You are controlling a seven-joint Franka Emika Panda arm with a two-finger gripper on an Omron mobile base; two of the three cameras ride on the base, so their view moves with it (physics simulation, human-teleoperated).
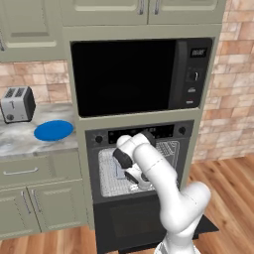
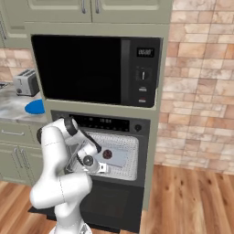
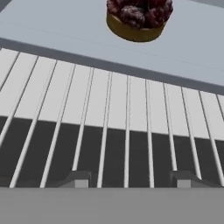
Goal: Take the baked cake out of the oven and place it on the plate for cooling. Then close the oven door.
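Beyond the fingertips (image 3: pixel 183 179), cake (image 3: pixel 139 19) on tray, seemingly untouched

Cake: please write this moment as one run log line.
cake: on oven tray | gripper: open, short of cake | door: down | plate: bare

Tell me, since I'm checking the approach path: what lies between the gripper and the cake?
In the hand view, only bare rack wires and the tray's flat grey surface separate gripper from cake.
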